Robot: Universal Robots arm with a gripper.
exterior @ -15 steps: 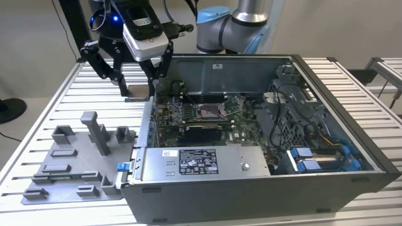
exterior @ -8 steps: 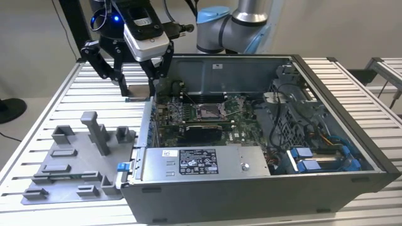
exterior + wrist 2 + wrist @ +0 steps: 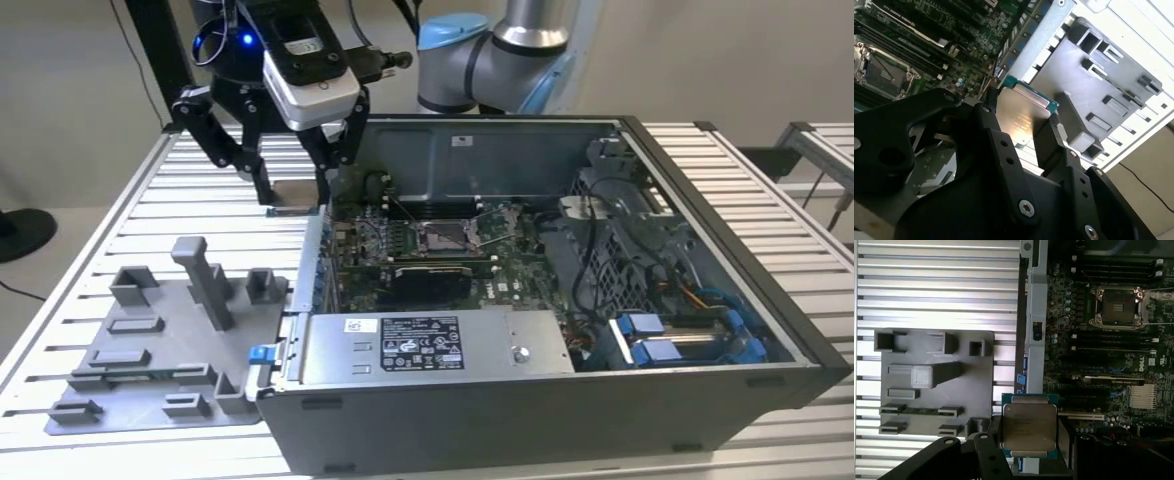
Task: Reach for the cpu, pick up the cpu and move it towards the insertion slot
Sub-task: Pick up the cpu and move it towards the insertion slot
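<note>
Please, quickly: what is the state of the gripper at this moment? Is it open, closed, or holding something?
Gripper: shut on the cpu, held up at the edge of the computer case, short of the insertion slot.

The cpu point(image 3: 1028, 426) shows a silvery face with a green rim. Beside it, the fixture plate point(image 3: 934, 385) is plain grey on a white ribbed table point(image 3: 934, 285).

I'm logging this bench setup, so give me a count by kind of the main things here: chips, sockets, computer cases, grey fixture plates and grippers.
Chip: 1, the cpu, held in the gripper
Socket: 1, the insertion slot on the board
Computer case: 1, the open computer case
Grey fixture plate: 1, the fixture plate beside the case
Gripper: 1
Total: 5
</note>
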